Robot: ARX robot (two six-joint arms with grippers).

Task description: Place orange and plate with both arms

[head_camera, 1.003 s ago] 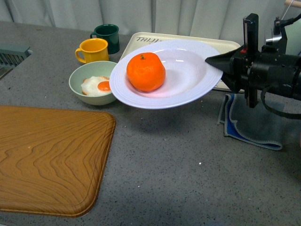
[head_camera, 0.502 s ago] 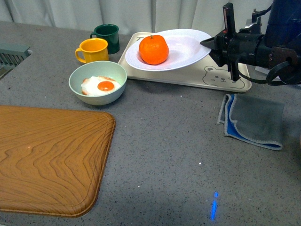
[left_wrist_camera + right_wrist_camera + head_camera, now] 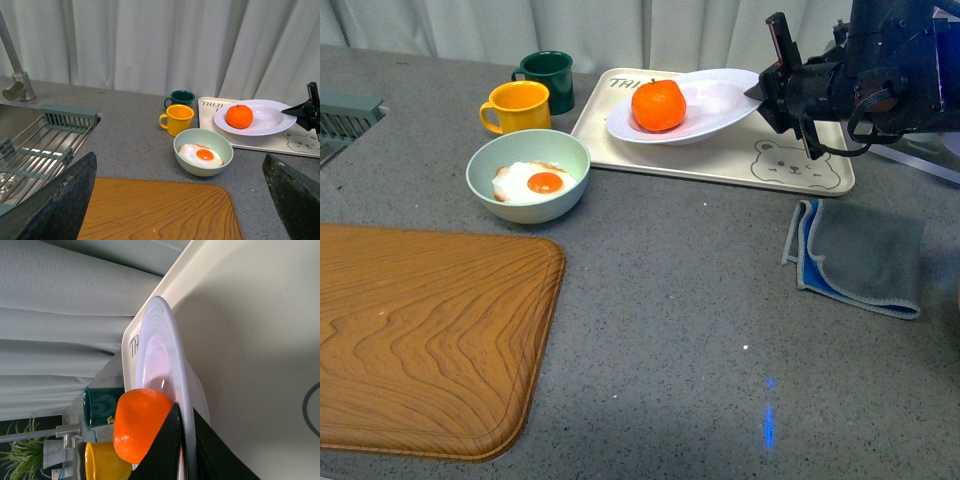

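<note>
The orange (image 3: 658,105) lies in the white ribbed plate (image 3: 720,100). The plate is held tilted, low down at the cream bear tray (image 3: 720,160) at the back right. I cannot tell whether it touches the tray. My right gripper (image 3: 760,92) is shut on the plate's right rim. In the right wrist view its dark fingers (image 3: 167,440) pinch the rim of the plate (image 3: 165,355), with the orange (image 3: 137,425) just inside. My left gripper (image 3: 175,197) is open and empty above the wooden board (image 3: 155,210), far from the orange (image 3: 239,115).
A pale green bowl (image 3: 528,175) with a fried egg stands left of the tray, with a yellow mug (image 3: 517,105) and a dark green mug (image 3: 548,72) behind it. A wooden board (image 3: 420,330) fills the front left. A grey-blue cloth (image 3: 860,255) lies front right. A sink rack (image 3: 45,145) is far left.
My right gripper has carried the plate with the orange back and to the right, from above the counter beside the bowl down to the bear tray.
</note>
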